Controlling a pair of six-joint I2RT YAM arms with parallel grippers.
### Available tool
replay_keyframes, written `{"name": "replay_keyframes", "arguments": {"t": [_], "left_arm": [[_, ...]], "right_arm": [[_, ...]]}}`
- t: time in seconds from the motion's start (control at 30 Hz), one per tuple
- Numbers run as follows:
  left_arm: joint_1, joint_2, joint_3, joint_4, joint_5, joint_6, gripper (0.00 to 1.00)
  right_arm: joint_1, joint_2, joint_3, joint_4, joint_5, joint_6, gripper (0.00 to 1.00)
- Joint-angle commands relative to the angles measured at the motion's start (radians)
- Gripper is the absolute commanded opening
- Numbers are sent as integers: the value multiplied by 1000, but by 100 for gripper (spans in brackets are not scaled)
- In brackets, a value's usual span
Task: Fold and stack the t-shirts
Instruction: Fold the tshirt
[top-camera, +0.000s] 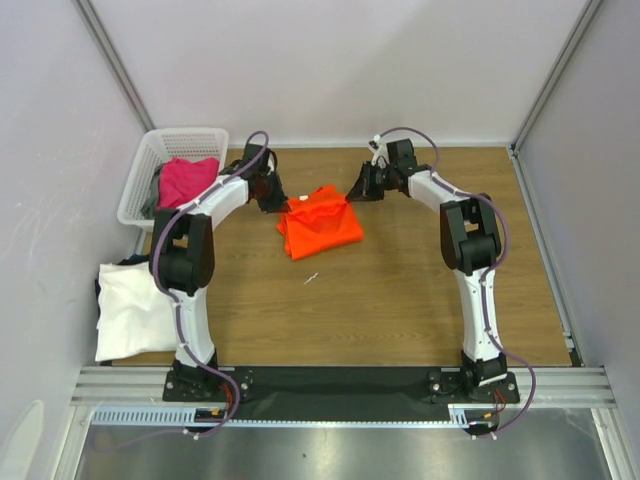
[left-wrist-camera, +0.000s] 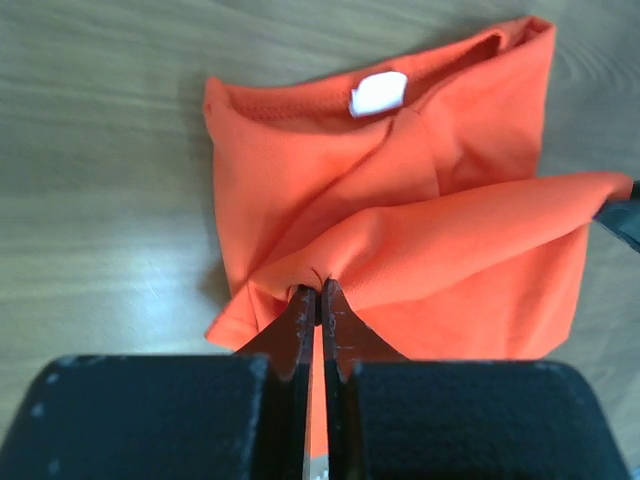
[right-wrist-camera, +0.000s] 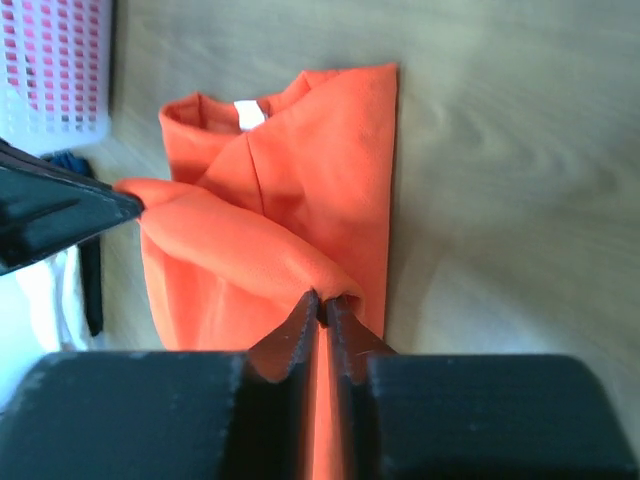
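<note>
Clamped tight, left hand (left-wrist-camera: 318, 295) and right hand (right-wrist-camera: 322, 300) each pinch one end of a raised fold of bright orange cloth t-shirt (top-camera: 320, 225), mid wooden tabletop (top-camera: 400, 300); fold axis runs left-right between them.

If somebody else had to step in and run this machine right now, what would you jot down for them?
Left claw: shut on a raised fold of the orange t-shirt.
Right claw: shut on the other end of that fold.
The orange t-shirt lies mid-table, partly folded. The white t-shirt is at the table's left edge and the pink t-shirt is in the basket.
Left to do: finish the orange fold, stack it, then fold the rest.
</note>
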Motion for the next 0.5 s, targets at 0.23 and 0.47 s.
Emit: {"name": "replay_keyframes", "arguments": {"t": [0.23,0.47], "left_arm": [[51,-61,114,6,-50,53,77],[13,-225,106,98,59,97,75]], "right_arm": [[-14,8,270,-62,2,-7,81],[-5,-112,248,-66,33,124,68]]}}
